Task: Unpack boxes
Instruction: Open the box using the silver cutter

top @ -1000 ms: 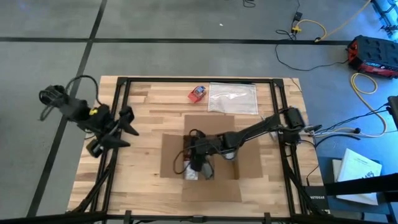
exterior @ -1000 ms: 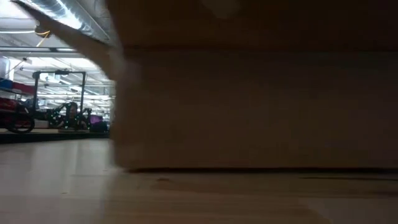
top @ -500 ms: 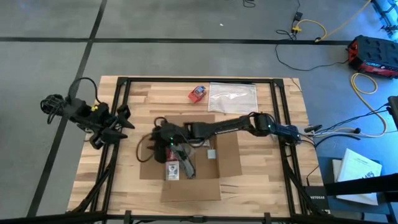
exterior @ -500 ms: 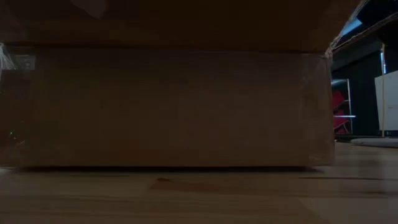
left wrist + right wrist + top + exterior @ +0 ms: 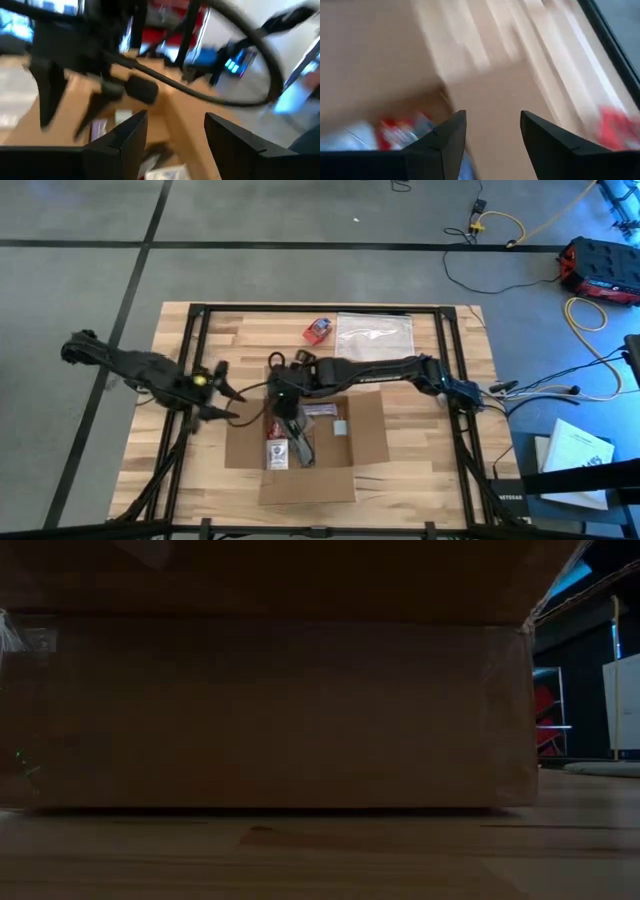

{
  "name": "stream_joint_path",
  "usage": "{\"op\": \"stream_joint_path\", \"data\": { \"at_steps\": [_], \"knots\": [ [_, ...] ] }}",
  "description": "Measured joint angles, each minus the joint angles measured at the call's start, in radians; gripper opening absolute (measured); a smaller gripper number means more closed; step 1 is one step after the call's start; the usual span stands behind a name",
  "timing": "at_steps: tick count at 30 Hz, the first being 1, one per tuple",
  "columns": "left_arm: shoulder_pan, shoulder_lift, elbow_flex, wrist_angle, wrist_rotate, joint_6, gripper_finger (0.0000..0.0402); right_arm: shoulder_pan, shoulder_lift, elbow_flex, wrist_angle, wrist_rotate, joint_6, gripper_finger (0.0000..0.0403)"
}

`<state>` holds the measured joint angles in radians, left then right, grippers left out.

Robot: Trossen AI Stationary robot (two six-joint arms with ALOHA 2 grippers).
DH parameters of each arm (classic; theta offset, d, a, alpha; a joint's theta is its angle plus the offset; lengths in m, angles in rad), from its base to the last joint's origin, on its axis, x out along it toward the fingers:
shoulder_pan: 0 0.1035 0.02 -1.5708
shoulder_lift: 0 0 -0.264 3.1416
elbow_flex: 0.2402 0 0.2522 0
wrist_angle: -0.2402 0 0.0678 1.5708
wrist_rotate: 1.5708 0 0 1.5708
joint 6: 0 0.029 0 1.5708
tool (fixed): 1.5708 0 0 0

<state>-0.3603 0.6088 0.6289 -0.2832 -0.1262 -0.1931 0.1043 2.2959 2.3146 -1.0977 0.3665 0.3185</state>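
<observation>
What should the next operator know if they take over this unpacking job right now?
Left gripper: open, empty, at the left edge of the box.
Right gripper: open, empty, arm stretched across the table, fingers over the open box near its far wall.
Box: near the middle of the table, all flaps folded out flat. Several small packets lie inside.
Out on the table at the far edge: a clear plastic bag and a small red-and-blue thing beside it.
Done: box opened.
Left: lift out the packets that lie in the box; neither gripper holds one.
</observation>
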Motion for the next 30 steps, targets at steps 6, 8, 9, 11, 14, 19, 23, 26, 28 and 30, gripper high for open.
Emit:
{"op": "stream_joint_path", "data": {
  "at_steps": [6, 8, 9, 11, 14, 19, 23, 26, 28, 30],
  "knots": [
    [0.059, 0.274, -0.001, 0.151, 0.053, 0.032, 0.0186, 0.01, -0.035, 0.0, -0.183, 0.054, 0.061, 0.0175],
    [0.083, 0.328, 0.0, 0.198, 0.061, 0.01, 0.0186, 0.017, -0.057, 0.0, -0.279, 0.104, 0.089, 0.0175],
    [0.095, 0.352, 0.0, 0.206, 0.062, -0.004, 0.0186, 0.018, -0.068, 0.0, -0.322, 0.121, 0.1, 0.0175],
    [0.12, 0.401, 0.0, 0.221, 0.064, -0.033, 0.0186, 0.019, -0.09, 0.0, -0.408, 0.156, 0.121, 0.0175],
    [0.154, 0.45, 0.0, 0.219, 0.065, -0.084, 0.0186, 0.02, -0.123, -0.004, -0.468, 0.176, 0.124, 0.0175],
    [0.218, 0.527, 0.0, 0.22, 0.064, -0.072, 0.0186, 0.026, -0.188, -0.008, -0.473, 0.192, 0.124, 0.0175],
    [0.275, 0.589, 0.0, 0.215, 0.063, -0.017, 0.0186, 0.027, -0.234, -0.008, -0.473, 0.208, 0.122, 0.0175],
    [0.313, 0.626, 0.0, 0.224, 0.06, 0.049, 0.0186, 0.026, -0.27, -0.008, -0.472, 0.207, 0.104, 0.0175],
    [0.331, 0.642, 0.0, 0.23, 0.058, 0.116, 0.0186, 0.026, -0.291, -0.008, -0.474, 0.206, 0.094, 0.0175],
    [0.342, 0.65, 0.0, 0.23, 0.051, 0.203, 0.0186, 0.026, -0.311, -0.008, -0.473, 0.205, 0.084, 0.0175]
  ]
}}
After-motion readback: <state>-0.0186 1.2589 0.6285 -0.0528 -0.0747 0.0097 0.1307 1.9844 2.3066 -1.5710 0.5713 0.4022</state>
